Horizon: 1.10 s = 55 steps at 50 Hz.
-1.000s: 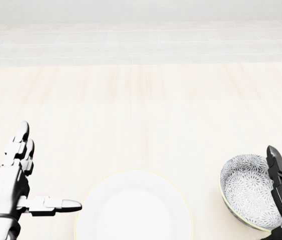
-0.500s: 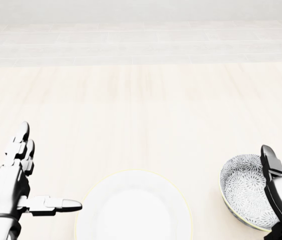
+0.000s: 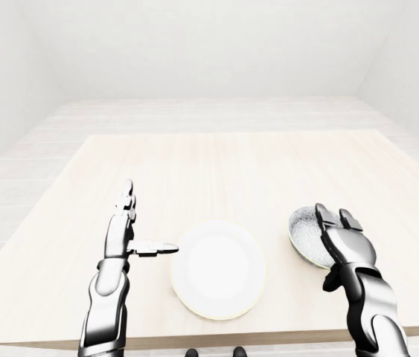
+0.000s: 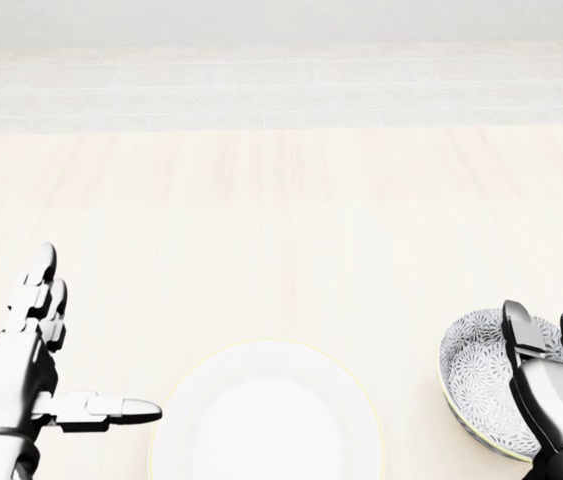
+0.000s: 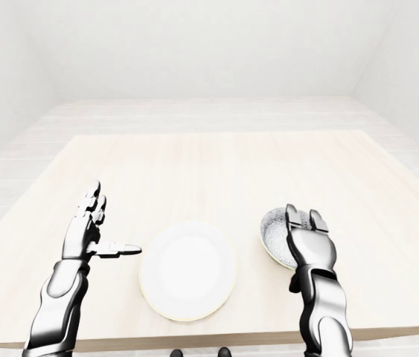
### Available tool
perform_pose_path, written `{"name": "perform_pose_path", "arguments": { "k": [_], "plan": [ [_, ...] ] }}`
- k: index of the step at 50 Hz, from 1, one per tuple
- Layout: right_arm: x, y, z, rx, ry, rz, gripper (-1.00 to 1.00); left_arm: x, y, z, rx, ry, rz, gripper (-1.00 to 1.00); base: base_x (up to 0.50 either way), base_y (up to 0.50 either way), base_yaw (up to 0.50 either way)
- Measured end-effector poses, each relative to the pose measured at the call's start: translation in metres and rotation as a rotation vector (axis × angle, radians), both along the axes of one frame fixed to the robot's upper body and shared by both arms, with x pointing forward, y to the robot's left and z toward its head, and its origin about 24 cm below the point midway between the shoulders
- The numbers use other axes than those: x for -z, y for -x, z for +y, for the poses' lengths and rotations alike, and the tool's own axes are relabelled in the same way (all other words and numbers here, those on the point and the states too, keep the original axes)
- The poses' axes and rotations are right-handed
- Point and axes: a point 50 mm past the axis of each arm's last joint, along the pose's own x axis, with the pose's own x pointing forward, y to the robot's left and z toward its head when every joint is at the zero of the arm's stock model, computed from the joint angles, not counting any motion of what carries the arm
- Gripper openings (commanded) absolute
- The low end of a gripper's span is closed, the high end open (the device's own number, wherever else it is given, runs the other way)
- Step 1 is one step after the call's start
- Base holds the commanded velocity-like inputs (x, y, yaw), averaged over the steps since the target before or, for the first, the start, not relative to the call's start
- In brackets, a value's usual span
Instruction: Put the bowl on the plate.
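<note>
At the head view's lower right, the right hand (image 4: 556, 400) hangs open-fingered over the patterned bowl (image 4: 476, 375), well right of the plate (image 4: 266, 415). Pinching the rim firmly before lifting looks wise. The left hand (image 4: 21, 365) is spread wide.

In the head view, the bottom edge cuts off the lower part of your plate (image 4: 261, 415), so the rim nearest the table's (image 4: 281, 220) bottom edge stays out of sight there. Your right hand (image 4: 556, 400) covers the right side of the bowl (image 4: 473, 372), and the bottom-right corner of the view crops both. From no view can you tell whether those fingers touch the bowl's rim. Your left hand (image 4: 21, 370) loses its wrist at the bottom-left corner. In the eye views, both forearms run off the bottom edge.
</note>
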Motion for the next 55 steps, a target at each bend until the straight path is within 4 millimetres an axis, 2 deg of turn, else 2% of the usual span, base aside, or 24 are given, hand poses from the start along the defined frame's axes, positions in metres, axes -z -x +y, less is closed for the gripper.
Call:
{"name": "perform_pose_path", "arguments": {
  "k": [32, 34, 38, 40, 45, 47, 55],
  "plan": [
    [0.016, 0.003, 0.002, -0.006, 0.054, 0.083, 1.0, -0.002, -0.001, 0.002, 0.0, -0.004, -0.005, 1.0, 0.0, 0.0, 0.0],
    [0.017, 0.004, 0.003, -0.006, 0.055, 0.086, 0.8, -0.002, -0.001, 0.002, 0.0, -0.005, -0.005, 1.0, 0.0, 0.0, 0.0],
    [0.019, 0.004, 0.003, -0.007, 0.055, 0.094, 0.76, -0.002, 0.0, 0.002, -0.001, -0.005, -0.006, 1.0, 0.0, 0.0, 0.0],
    [0.02, 0.004, 0.003, -0.008, 0.055, 0.097, 0.58, -0.002, 0.0, 0.002, -0.001, -0.005, -0.006, 1.0, 0.0, 0.0, 0.0],
    [0.022, 0.004, 0.004, -0.008, 0.055, 0.103, 0.43, -0.002, 0.0, 0.002, -0.003, -0.005, -0.006, 1.0, 0.0, 0.0, 0.0],
    [0.022, 0.004, 0.004, -0.008, 0.055, 0.106, 0.22, -0.002, 0.0, 0.003, -0.003, -0.005, -0.006, 1.0, 0.0, 0.0, 0.0],
    [0.025, 0.005, 0.004, -0.008, 0.053, 0.116, 0.21, -0.002, 0.001, 0.003, -0.004, -0.003, -0.006, 1.0, 0.0, 0.0, 0.0]
  ]
}}
